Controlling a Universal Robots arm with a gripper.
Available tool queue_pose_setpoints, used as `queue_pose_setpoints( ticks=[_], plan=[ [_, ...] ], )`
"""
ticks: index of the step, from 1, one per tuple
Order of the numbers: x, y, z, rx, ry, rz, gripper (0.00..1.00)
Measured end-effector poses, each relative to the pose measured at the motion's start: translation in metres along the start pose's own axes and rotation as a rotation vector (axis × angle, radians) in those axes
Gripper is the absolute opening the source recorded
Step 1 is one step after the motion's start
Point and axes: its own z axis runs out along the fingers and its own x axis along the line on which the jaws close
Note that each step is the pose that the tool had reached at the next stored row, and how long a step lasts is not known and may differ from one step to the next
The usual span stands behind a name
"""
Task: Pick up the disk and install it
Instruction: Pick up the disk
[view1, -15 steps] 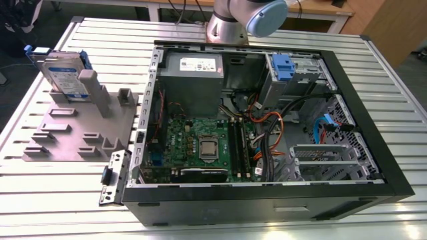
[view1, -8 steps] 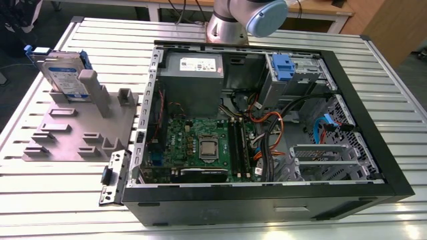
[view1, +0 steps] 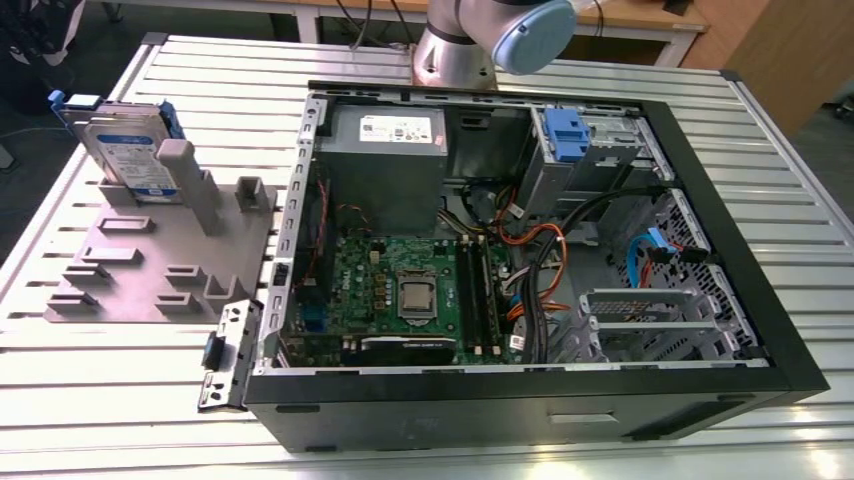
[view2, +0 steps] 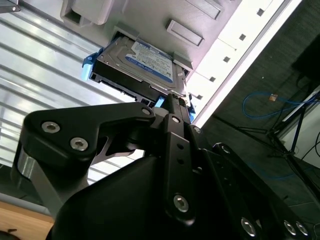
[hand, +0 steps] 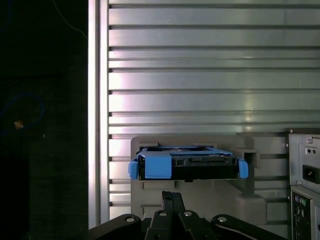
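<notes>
Near the far corner of the slatted table on the exterior view's left, the disk stands on edge between the posts of a grey holder. In both wrist views the gripper hangs clear of it, its 2 fingers drawn together on nothing. Brought in like that, I judge it would butt the blue carrier and tip or wedge the disk, and an off-centre grip could let it twist.

Exterior view high above computer case, both wrist views facing nearby disk
</notes>
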Motion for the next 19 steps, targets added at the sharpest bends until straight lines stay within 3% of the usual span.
queue_pose_setpoints(
  ticks=[19],
  plan=[
    [0.0,0.0,0.0,-0.0008,0.0019,-0.043,0.11]
  ],
)
